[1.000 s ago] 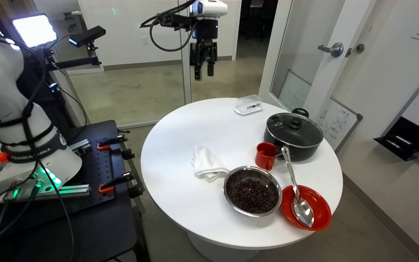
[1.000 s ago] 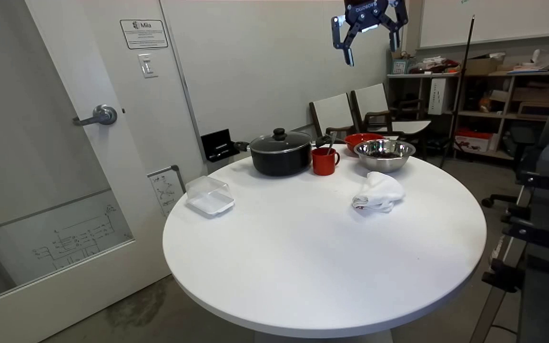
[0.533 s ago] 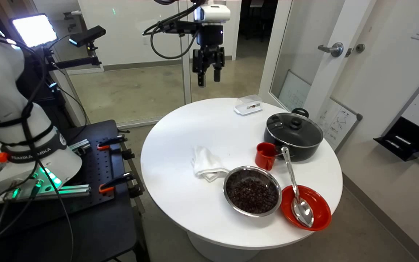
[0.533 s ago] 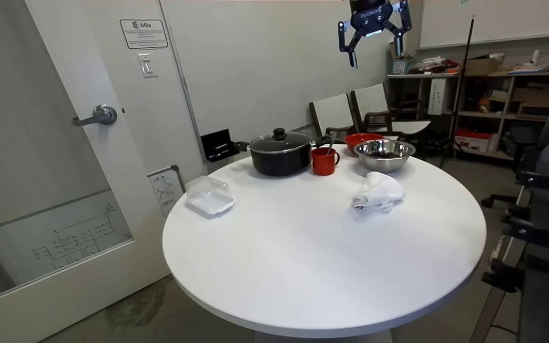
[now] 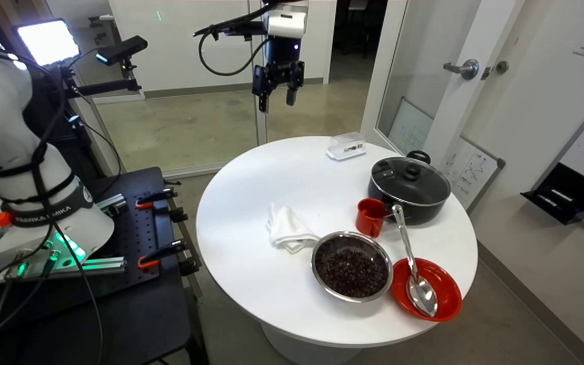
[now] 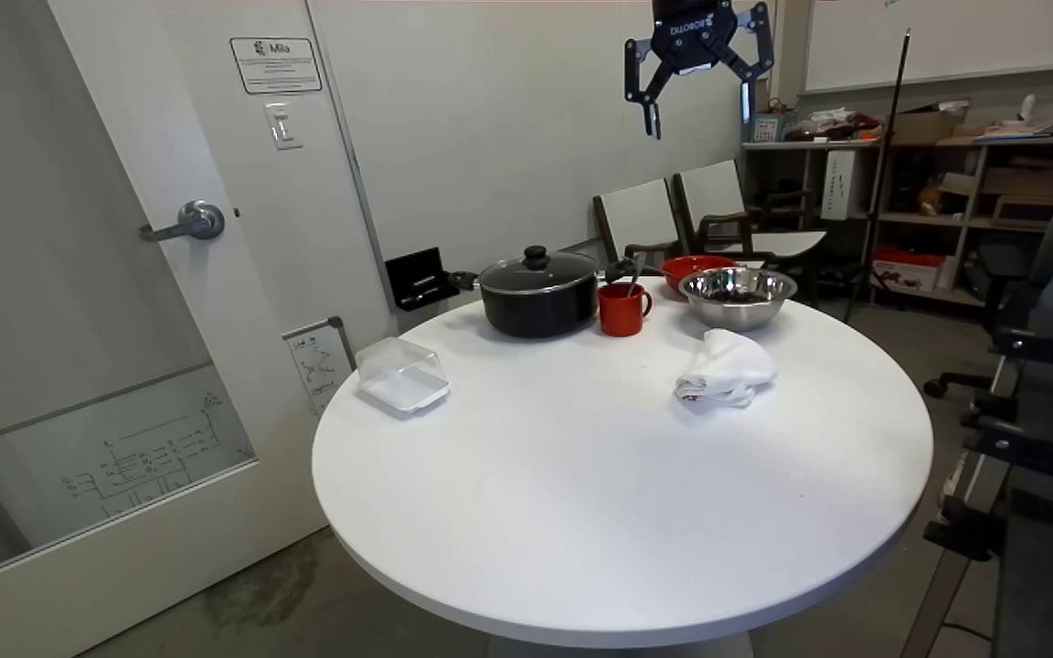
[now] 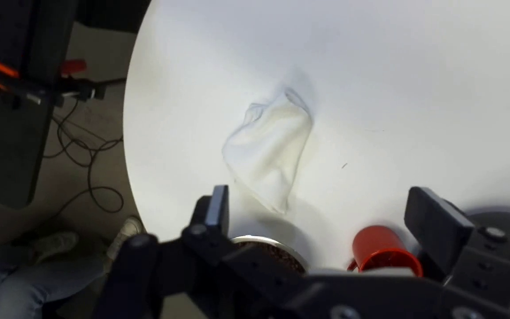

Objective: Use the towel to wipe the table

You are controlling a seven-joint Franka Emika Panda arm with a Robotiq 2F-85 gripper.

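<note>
Black and jointed, the Robotiq gripper [image 6: 700, 119] is hanging well above the round white table [image 6: 581, 512], its jaws standing wide apart in both exterior views. Below, the white towel [image 7: 272, 146] is lying bunched on the table, showing past the fingertips [image 7: 223, 207] in the wrist view (reddish marking [image 6: 693, 398] is peeking from one edge in an exterior view). Just beside the towel, a steel mixing bowl [image 6: 735, 317] is holding dark, bean-like pieces [image 5: 352, 274], and a small dark fleck [image 7: 344, 165] is marking the table nearby. Next to that bowl, a red bowl [image 5: 445, 285] is cradling the head of a steel spoon [image 5: 422, 295], whose handle [image 5: 405, 238] is reaching toward a black cooking pot [image 6: 540, 315]; whether those two are touching, I cannot tell. Close to the pot, which a glass lid [image 5: 407, 188] is covering, a red mug [image 6: 621, 313] is standing upright. Well apart from the towel, a clear-lidded white dish [image 6: 403, 382] is sitting near the table's edge. Farther off, the Franka arm's base [image 5: 76, 223] is standing on a black bench [image 5: 150, 314], and a person's jeans-clad legs [image 7: 47, 283] are showing, blurred, in the wrist view.
</note>
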